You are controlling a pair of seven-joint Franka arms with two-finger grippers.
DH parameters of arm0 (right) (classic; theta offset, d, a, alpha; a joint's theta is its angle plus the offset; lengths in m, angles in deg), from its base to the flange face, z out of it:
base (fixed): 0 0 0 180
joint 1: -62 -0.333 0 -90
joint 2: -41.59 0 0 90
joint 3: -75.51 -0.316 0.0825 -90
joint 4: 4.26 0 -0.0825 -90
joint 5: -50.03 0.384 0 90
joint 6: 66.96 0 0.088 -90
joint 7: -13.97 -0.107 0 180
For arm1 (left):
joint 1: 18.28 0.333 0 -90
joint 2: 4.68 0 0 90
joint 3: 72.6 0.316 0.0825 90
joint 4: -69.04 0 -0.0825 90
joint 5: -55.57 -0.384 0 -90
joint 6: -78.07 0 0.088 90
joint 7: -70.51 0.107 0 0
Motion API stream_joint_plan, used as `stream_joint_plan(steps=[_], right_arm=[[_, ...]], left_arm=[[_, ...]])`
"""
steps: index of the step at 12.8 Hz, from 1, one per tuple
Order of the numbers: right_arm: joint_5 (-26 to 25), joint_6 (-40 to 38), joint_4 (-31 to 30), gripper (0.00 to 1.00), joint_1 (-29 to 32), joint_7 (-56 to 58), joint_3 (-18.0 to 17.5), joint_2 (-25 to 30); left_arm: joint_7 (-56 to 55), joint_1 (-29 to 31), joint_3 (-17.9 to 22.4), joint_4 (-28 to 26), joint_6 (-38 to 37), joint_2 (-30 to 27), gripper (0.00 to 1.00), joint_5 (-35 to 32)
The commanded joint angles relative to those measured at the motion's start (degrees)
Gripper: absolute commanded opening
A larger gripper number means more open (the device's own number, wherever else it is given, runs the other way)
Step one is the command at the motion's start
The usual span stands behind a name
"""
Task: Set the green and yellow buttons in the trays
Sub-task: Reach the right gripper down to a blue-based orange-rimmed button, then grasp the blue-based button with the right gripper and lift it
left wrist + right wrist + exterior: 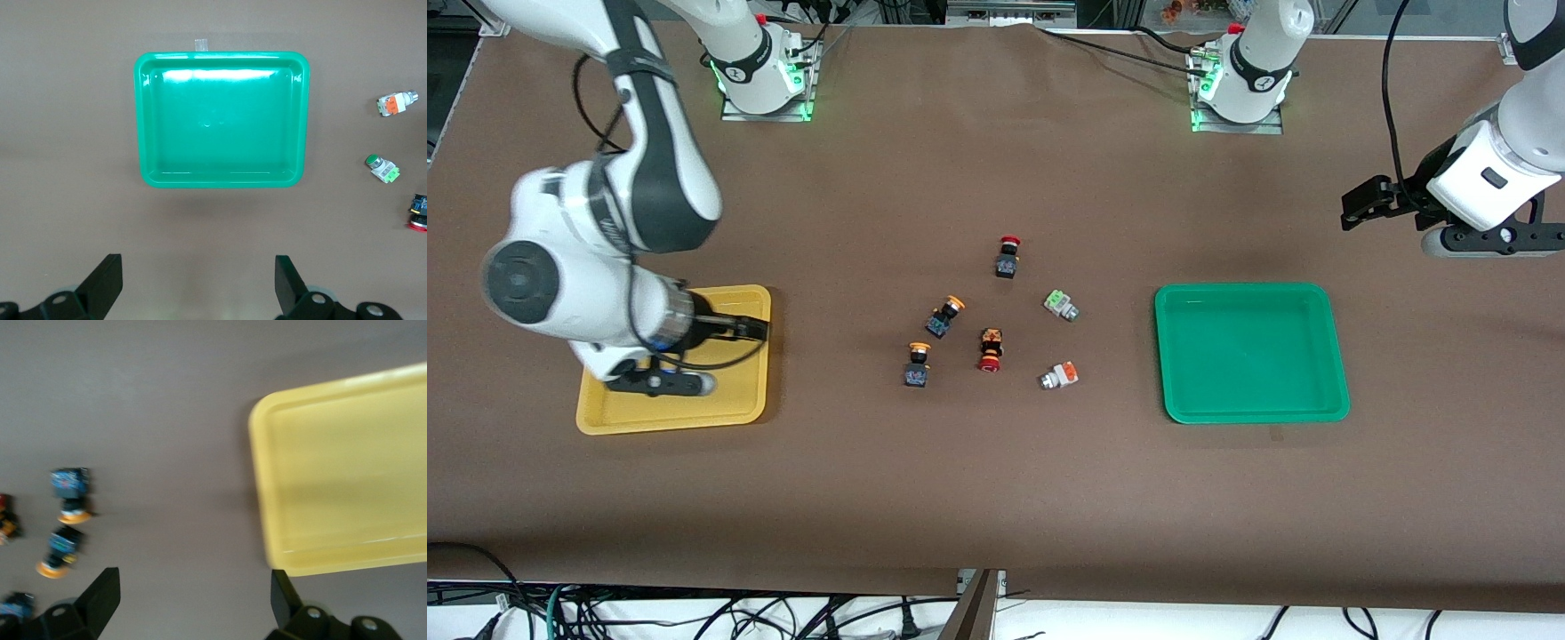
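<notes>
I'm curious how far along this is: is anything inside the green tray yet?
Nothing: the green tray is bare in the left wrist view, nothing covering it. All the buttons lie on the table between the trays. The left gripper hangs open beside the tray.

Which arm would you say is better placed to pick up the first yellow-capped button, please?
Probably the right: the right gripper hangs open over the yellow tray, toward the yellow-capped buttons' side. The left gripper, also open, waits above the table past the green tray.

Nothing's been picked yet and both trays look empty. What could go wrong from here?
The red-capped switch lies close among the yellow-capped buttons and the white-bodied button with an orange part, so open fingers may nudge or grab it. The buttons lie on their sides and may roll when pinched. The right gripper hangs over the yellow tray and the left gripper near the green tray; careless descents could clip a rim.
</notes>
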Motion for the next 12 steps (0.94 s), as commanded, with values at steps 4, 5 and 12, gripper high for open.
stream_joint_plan(steps=[4, 5, 12], right_arm=[[2.1, 10.3, 0.4, 1.0, -11.8, -26.4, 0.4, -7.6], [2.1, 13.5, 0.4, 1.0, -13.6, -30.8, 0.4, -9.2], [2.1, 22.6, 0.4, 1.0, -21.3, -41.7, 0.5, -17.9]], left_arm=[[1.2, 0.3, -0.1, 0.3, -0.2, 0.2, 1.0, 0.0], [1.2, 0.3, -0.1, 0.3, -0.2, 0.2, 1.0, 0.0], [1.1, 0.3, 0.0, 0.3, -0.2, 0.6, 1.0, 0.2]])
